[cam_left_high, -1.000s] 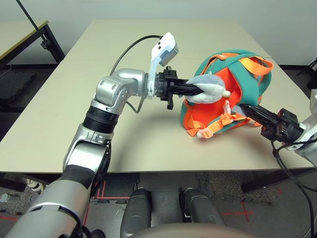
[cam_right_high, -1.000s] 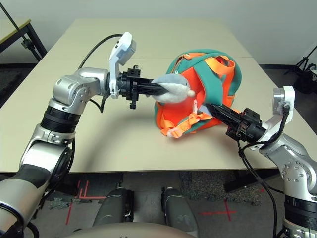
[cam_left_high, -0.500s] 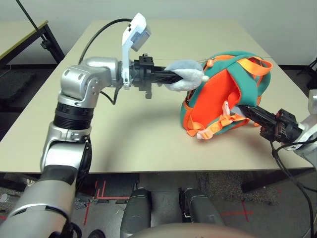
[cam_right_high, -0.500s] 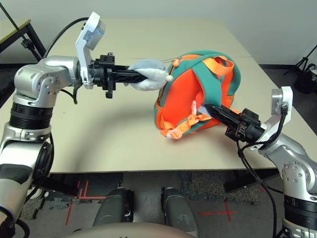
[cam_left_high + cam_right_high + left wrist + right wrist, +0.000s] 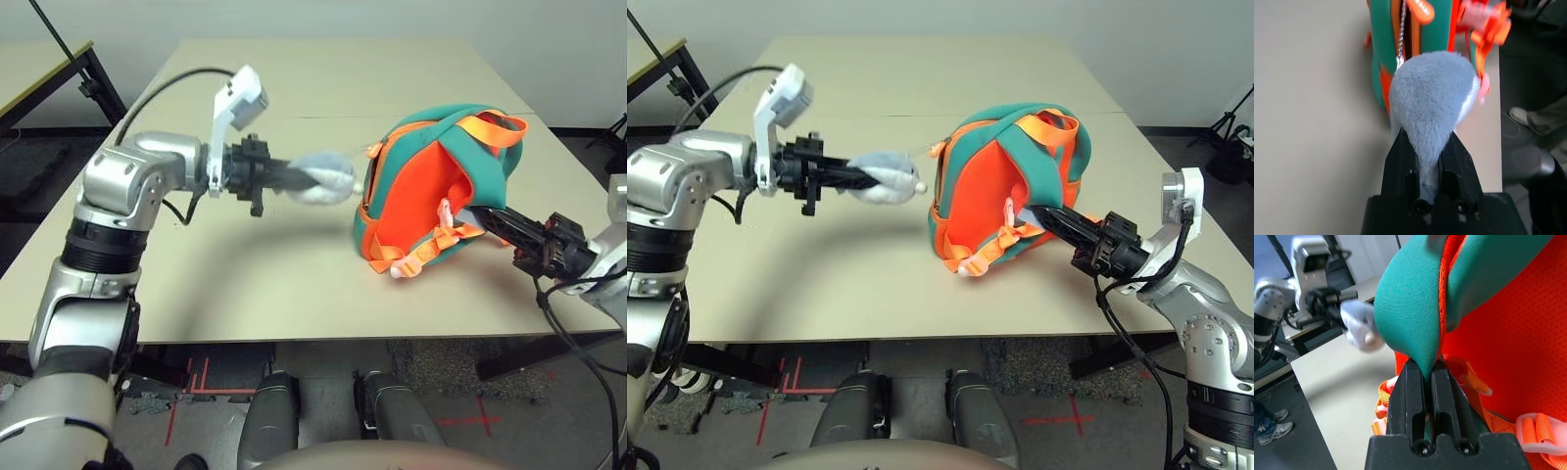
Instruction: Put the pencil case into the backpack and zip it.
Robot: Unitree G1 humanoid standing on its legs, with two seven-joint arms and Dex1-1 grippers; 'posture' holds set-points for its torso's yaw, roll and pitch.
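Teal-and-orange backpack [image 5: 431,186] stands upright, straps toward the robot, left end effector [image 5: 1427,147] pinching plush [image 5: 1432,90], right end effector [image 5: 1427,377] pinching teal strap [image 5: 1410,308].

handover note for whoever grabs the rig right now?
Left claw: shut on the plush toy, pulled out to the backpack's left, chain taut.
Right claw: shut on the backpack's teal shoulder strap.
Backpack: upright on the table.
Pencil case: not seen, can't confirm it's inside.
Left: check for the case, finish the zip if it's still open.
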